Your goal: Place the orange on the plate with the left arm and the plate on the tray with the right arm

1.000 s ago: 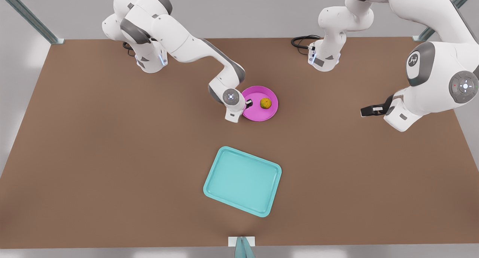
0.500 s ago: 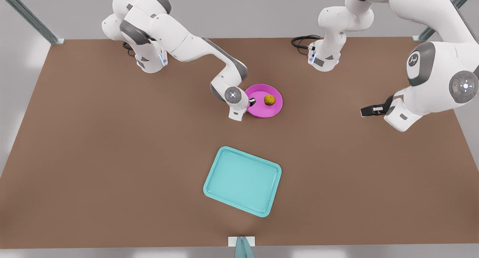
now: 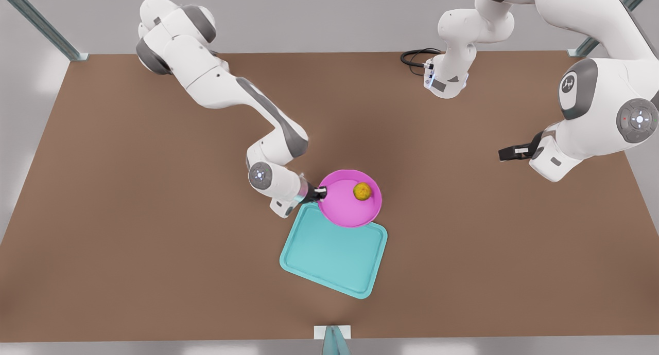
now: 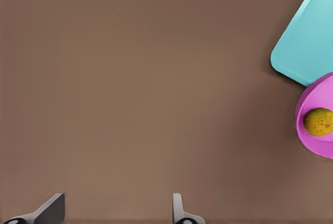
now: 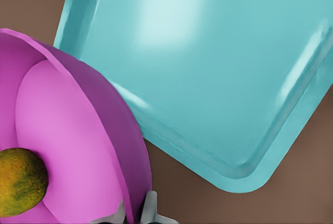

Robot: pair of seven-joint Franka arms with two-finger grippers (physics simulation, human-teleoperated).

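1. The orange (image 3: 362,191) sits inside the plate (image 3: 345,208), a little off its middle, toward the side away from the gripping arm; that half of the job looks done.
2. The plate is up off the table (image 3: 128,216), carried at a slight tilt, and it overlaps the far edge of the tray (image 3: 329,257). In the right wrist view the plate's rim (image 5: 93,94) hangs above the tray's side edge, not yet resting in it.
3. The right gripper (image 3: 318,193) has the plate by its rim on the side away from the orange. Its fingers (image 5: 150,209) are closed thin on that rim, one inside and one outside, as the right wrist view shows.
4. The tray lies flat on the table, turned at an angle, with nothing in it.
5. The left gripper (image 3: 507,152) waits well away from the plate, at the front view's right, over bare table. Its fingers (image 4: 179,211) are spread wide apart and hold nothing; from its camera the plate (image 4: 317,117) and orange (image 4: 318,121) show far off, beside the tray (image 4: 307,42).
6. The step in hand, I would say, is carrying the loaded plate over to the tray. Next the right arm needs to bring the plate farther in over the tray's middle, level it so the orange does not roll, lower it until it rests inside the rim, then let go.
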